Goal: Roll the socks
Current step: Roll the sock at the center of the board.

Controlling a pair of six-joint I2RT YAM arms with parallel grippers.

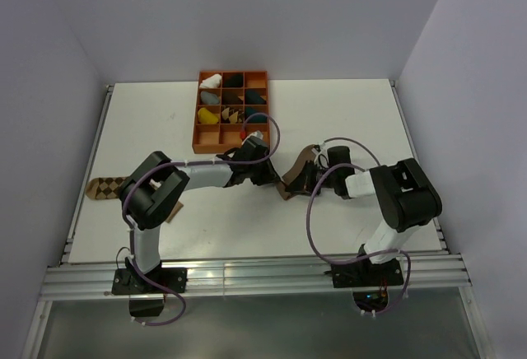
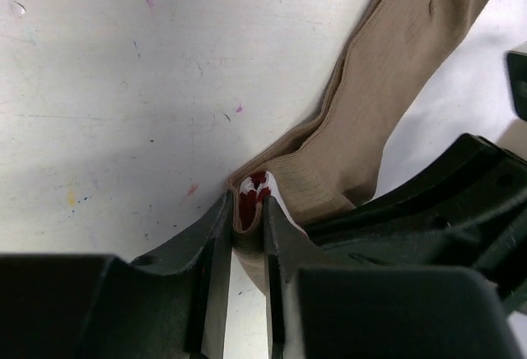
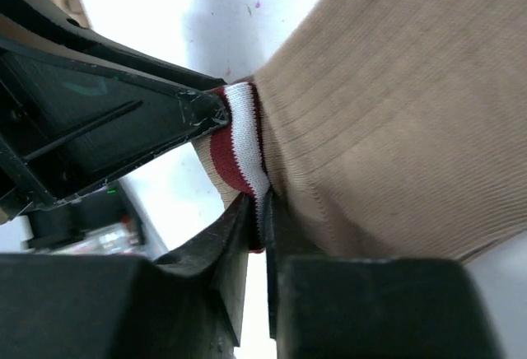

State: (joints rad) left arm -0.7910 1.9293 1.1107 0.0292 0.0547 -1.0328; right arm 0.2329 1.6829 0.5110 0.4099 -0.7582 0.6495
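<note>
Though nearly closed, both jaws pinch sock [image 2: 387, 87].

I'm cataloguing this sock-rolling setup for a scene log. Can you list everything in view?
tan sock: one, tan-brown with a red-and-white striped cuff, mid-table between the arms.
argyle sock: one, tan and dark brown, flat at the table's left edge.
tray: one, orange, divided into compartments, far centre of the table.
sock bundles: several, white, black, teal, yellow and grey, in the tray's compartments.
table: one, white.
left arm, right arm: black and white with purple cables, bases at the near edge.
left fingers: two, black, shut on the tan sock's cuff.
right fingers: two, black, shut on the same cuff.
</note>
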